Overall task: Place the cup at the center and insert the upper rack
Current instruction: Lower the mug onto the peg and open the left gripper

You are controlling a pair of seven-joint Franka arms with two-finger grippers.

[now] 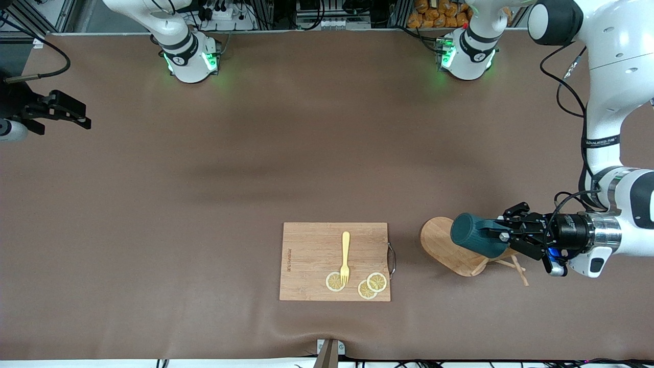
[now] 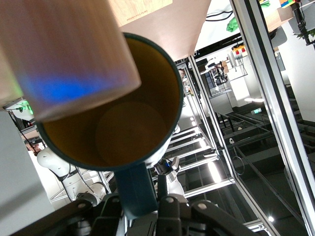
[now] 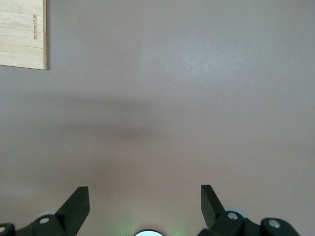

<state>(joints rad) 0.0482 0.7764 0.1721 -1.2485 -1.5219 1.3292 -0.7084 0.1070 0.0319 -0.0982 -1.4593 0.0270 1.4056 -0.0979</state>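
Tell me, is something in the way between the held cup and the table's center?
Nothing visible is. The left gripper holds the cup by its handle over the rack, which lies on its side. The cutting board with fork and lemon slices lies nearer the camera than the bare center. The right gripper waits open.

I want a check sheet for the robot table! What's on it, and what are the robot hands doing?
Surface: brown table.
Job's things: teal cup, held sideways over the upper rack, which lies tipped over.
Clutter: cutting board with a yellow fork and lemon slices.
End effectors: left end effector shut on the cup's handle; right end effector open over bare table, waiting.
Cables: black cables along the left arm.
Surroundings: metal frames past the table.
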